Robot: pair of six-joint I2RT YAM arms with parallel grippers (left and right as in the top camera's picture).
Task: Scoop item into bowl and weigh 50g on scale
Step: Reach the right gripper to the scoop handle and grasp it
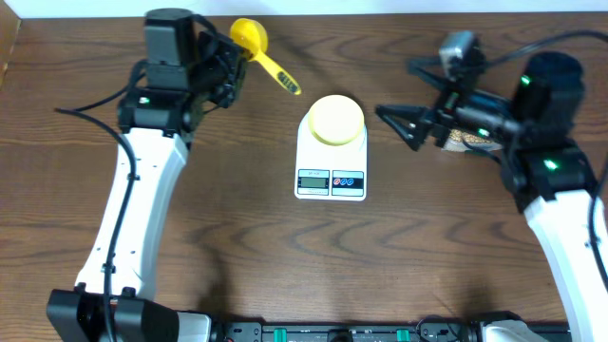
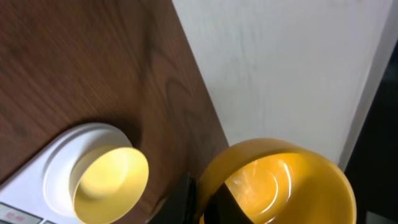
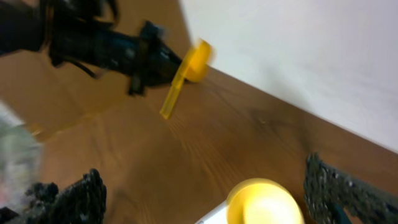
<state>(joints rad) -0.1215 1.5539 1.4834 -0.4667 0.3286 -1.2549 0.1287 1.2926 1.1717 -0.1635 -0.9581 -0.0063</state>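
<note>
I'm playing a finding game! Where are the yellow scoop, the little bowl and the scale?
yellow scoop (image 1: 250, 36): overhead view, on its round cup.
bowl (image 1: 336, 119): overhead view, middle of its inside.
scale (image 1: 330, 180): overhead view, front panel between display and buttons.

one bowl (image 1: 335, 118), one scale (image 1: 331, 163), one scoop (image 1: 252, 38)

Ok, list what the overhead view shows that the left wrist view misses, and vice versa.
Overhead only: the open right pincer, the beans by it. Left wrist only: a close look into the scoop, no beans showing, held in the shut left pincer. Both: the bowl on the scale, the table.
</note>
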